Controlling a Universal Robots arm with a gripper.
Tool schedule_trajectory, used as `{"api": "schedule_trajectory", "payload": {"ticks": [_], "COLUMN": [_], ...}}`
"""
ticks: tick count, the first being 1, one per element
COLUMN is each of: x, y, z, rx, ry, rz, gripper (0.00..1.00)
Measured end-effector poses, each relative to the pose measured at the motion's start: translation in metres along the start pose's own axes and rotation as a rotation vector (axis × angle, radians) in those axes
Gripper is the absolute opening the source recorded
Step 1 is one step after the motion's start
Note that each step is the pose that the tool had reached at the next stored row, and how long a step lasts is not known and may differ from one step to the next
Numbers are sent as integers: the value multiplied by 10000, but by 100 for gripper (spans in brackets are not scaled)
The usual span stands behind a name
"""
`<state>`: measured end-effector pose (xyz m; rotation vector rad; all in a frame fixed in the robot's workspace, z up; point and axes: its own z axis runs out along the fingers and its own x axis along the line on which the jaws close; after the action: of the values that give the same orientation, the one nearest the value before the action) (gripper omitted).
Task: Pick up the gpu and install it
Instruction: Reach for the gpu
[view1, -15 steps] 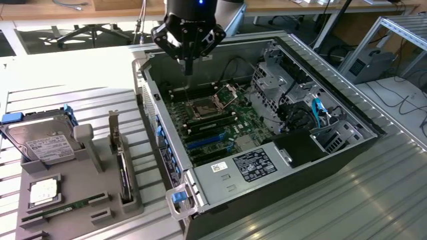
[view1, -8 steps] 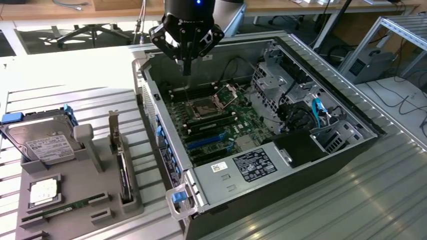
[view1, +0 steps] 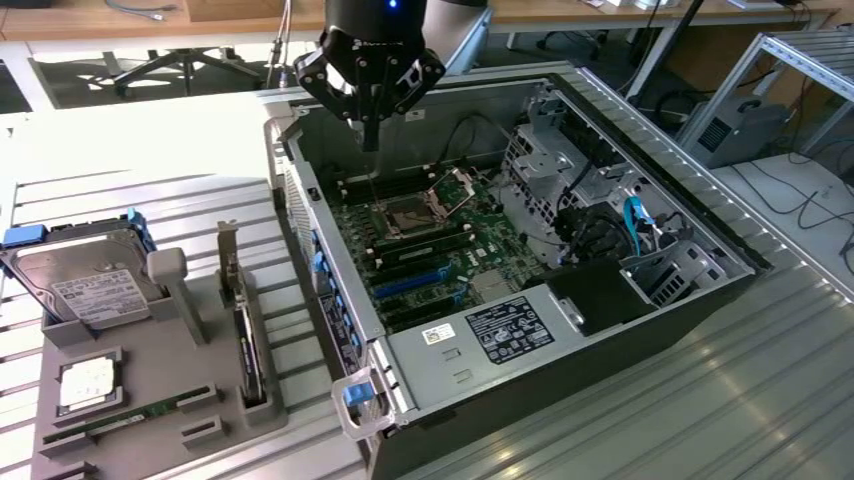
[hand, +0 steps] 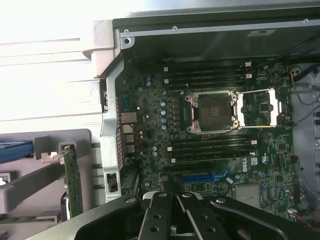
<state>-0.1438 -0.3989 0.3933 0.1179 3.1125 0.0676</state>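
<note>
White lettering on the motherboard (hand: 210, 150) looks like "DELL", beside the blue expansion slot (hand: 202, 176). A black printed label (view1: 511, 328) and a small white sticker (view1: 438, 335) sit on the near end of the open computer case (view1: 694, 230); their text is too small to read. So is the white label on the hard drive (view1: 83, 285). The case lies on the counter (view1: 627, 430) and holds the motherboard, its open processor socket (view1: 407, 215) and a blue cable (view1: 635, 222) on the exterior view's right. At the exterior view's left, a gray holder (view1: 187, 415) carries the hard drive, the processor (view1: 87, 382), a green memory stick (view1: 127, 415) and the gpu (view1: 244, 335). The gpu stands on edge in its slot just beside the case, silver bracket at the far end. The tool (view1: 371, 140) hangs over the far left corner of the case, fingers pressed together, holding nothing and well apart from the gpu.
</note>
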Motion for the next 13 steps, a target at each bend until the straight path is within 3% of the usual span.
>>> {"api": "schedule_trajectory", "payload": {"ticks": [13], "x": [40], "y": [-3], "z": [-1], "rx": [0], "ry": [0], "rz": [0], "gripper": [11]}}
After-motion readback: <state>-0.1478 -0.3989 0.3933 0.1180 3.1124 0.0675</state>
